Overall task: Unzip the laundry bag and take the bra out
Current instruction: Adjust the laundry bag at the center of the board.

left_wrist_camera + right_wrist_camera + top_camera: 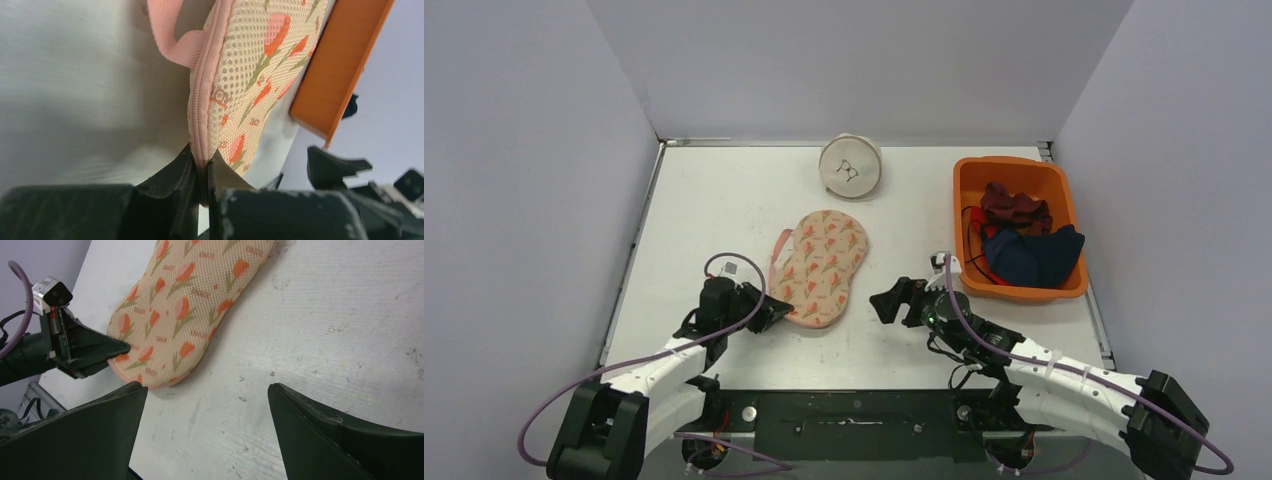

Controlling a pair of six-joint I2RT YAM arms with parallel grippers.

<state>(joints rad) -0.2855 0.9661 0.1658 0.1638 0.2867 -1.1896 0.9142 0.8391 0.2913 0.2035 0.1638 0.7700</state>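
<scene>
- Laundry bag point(824, 265) lies flat mid-table. It looks like soft, light mesh, so it will probably slide or bunch when pulled.
- Left gripper point(201, 165) is clamped on the bag's near edge, right at the zipper point(202, 100) seam, which makes a good anchor.
- Right gripper point(207, 390) gapes empty near the bag.
- Zipper pull is not visible; the bra is presumably inside.
- Orange bin point(1012, 163) sits well apart from the bag; white tub is just behind it.

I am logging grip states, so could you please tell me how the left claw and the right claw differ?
The left claw is shut; the right claw is wide open. The left claw pinches the bag's zippered edge; the right claw holds nothing and hangs apart from it, over the table. Both are black and two-fingered.
</scene>
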